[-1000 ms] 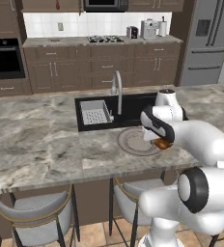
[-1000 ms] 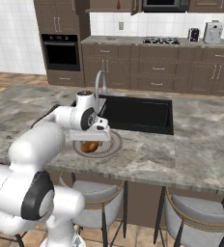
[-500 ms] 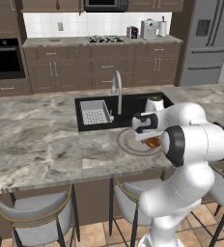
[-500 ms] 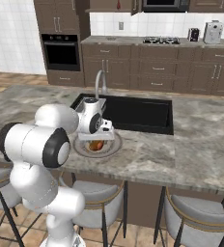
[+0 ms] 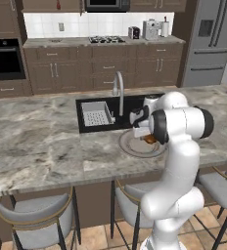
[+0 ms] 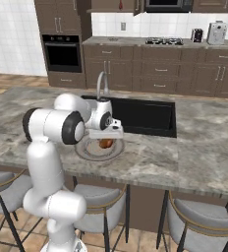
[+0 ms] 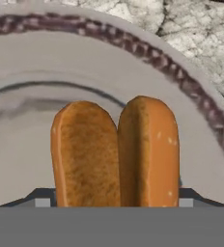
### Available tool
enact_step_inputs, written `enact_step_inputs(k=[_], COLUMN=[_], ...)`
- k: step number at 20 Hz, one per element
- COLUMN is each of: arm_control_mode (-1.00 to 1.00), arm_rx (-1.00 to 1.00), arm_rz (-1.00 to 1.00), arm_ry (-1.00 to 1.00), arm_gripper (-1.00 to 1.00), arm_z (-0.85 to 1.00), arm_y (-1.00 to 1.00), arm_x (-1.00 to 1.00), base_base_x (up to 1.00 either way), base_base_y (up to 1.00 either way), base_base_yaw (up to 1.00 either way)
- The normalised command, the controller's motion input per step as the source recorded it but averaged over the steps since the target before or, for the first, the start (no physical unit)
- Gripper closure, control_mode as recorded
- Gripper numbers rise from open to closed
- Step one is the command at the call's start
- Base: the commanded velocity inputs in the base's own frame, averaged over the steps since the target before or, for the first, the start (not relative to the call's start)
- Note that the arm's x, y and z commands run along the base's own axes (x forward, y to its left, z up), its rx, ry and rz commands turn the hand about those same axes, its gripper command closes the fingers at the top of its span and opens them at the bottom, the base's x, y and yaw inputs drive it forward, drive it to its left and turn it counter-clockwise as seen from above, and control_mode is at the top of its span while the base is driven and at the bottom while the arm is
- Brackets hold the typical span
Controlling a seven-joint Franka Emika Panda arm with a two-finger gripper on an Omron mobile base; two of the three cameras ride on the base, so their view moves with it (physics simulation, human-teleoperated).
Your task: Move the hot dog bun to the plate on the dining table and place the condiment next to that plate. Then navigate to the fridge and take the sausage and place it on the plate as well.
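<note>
The hot dog bun point(image 7: 116, 154), orange-tan and split lengthwise, lies low over the grey plate point(image 7: 133, 48) on the dining table point(image 5: 42, 141). My gripper point(image 7: 116, 198) points down at it, one dark fingertip point(image 7: 44, 197) against each long side, shut on the bun. From the base views the bun point(image 5: 151, 140) point(image 6: 106, 144) sits near the plate's point(image 5: 129, 146) point(image 6: 86, 151) sink side, under the gripper point(image 5: 146, 132) point(image 6: 106, 138). The fridge point(image 5: 213, 39) stands at the back right. The sausage is hidden. A tiny red item point(image 6: 120, 5) high at the back may be the condiment.
Just behind the plate are the black sink point(image 5: 98, 114) and the chrome tap point(image 5: 118, 90). Grey-cushioned stools point(image 6: 194, 216) stand along the table's near edge. The wall counter with the hob point(image 5: 105, 40), toaster and oven point(image 6: 62, 49) runs along the back.
The arm's body has swung from the side to stand upright in front of the plate. The hand stays over the plate with the bun between its fingers.
</note>
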Motion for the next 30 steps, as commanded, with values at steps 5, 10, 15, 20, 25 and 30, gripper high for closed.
enact_step_inputs(k=[5, 10, 15, 20, 25, 30], arm_control_mode=[-1.0, -1.0, -1.0, -1.0, -1.0, -1.0], arm_rx=[0.0, 0.0, -0.01, -0.07, -0.03, 0.0], arm_rz=[0.0, 0.0, 0.0, 0.0, 0.0, 0.0], arm_ry=[0.0, -0.03, -0.11, -0.04, 0.0, 0.02], arm_gripper=[1.0, -1.0, -1.0, -1.0, -1.0, -1.0], arm_z=[-0.52, -0.24, 0.23, 0.81, 0.92, 1.0], arm_y=[-0.18, 0.0, 0.03, 0.16, 0.12, 0.17], arm_x=[0.05, -0.02, -0.39, -0.27, -0.43, -0.99], base_base_x=[0.0, 0.0, 0.0, 0.0, 0.0, 0.0], base_base_y=[0.0, 0.0, 0.0, 0.0, 0.0, 0.0], base_base_yaw=[0.0, 0.0, 0.0, 0.0, 0.0, 0.0])
